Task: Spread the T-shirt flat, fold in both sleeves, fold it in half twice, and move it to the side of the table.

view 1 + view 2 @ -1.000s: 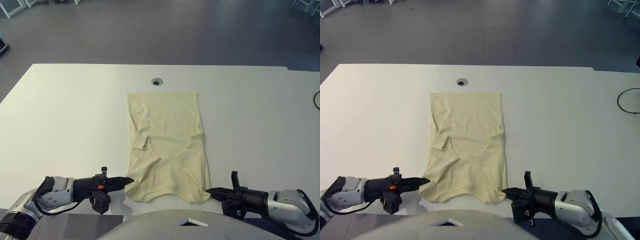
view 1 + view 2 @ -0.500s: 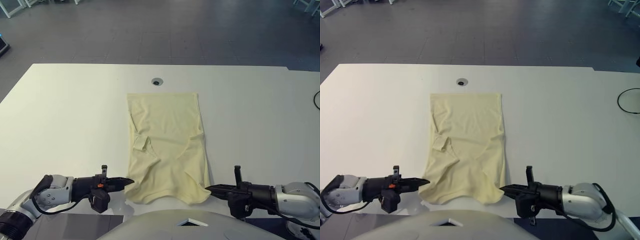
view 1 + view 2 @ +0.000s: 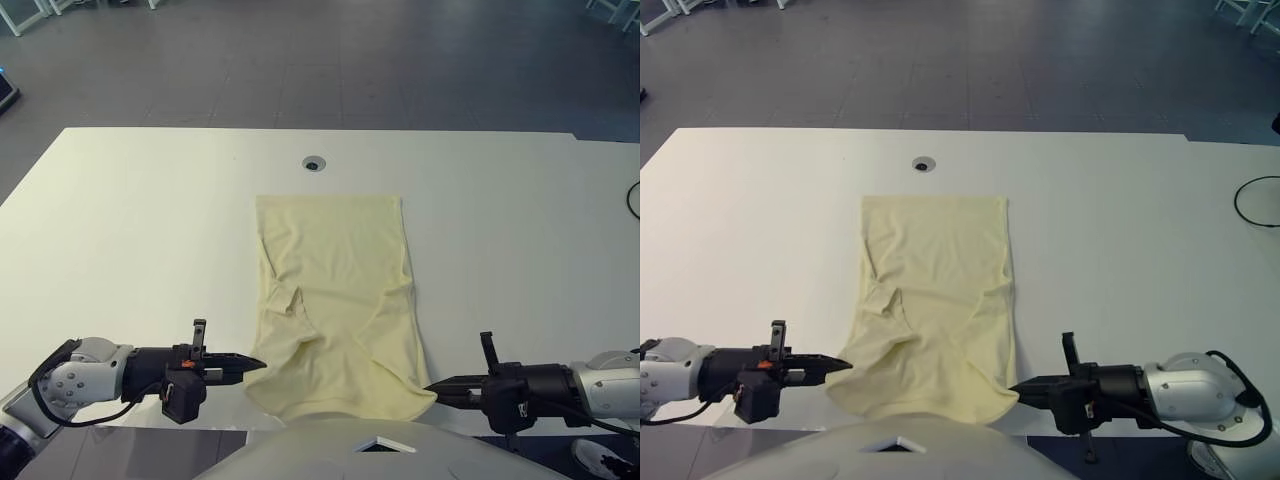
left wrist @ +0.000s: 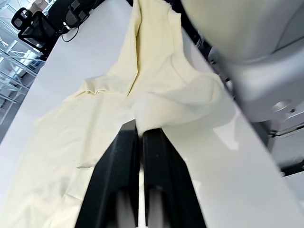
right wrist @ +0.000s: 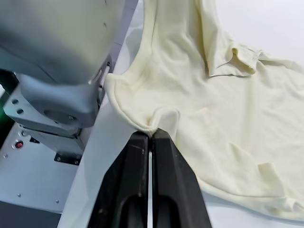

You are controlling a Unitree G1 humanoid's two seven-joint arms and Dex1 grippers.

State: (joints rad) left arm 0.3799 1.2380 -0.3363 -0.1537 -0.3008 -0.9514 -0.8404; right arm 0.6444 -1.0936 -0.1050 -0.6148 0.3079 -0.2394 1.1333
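White table (image 3: pixel 140 220) is covered at its middle by the T-shirt (image 3: pixel 335 290). Its near-left corner is pinched in the closed left gripper (image 3: pixel 250 365), its near-right corner in the closed right gripper (image 3: pixel 435 387). By uneven pulling, a thinly held corner could be lost.

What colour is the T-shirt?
The T-shirt is plain pale yellow; the left eye view shows it best.

One T-shirt (image 3: pixel 335 290), one table (image 3: pixel 130 220), two pincers: left pincer (image 3: pixel 260 364), right pincer (image 3: pixel 431 386).
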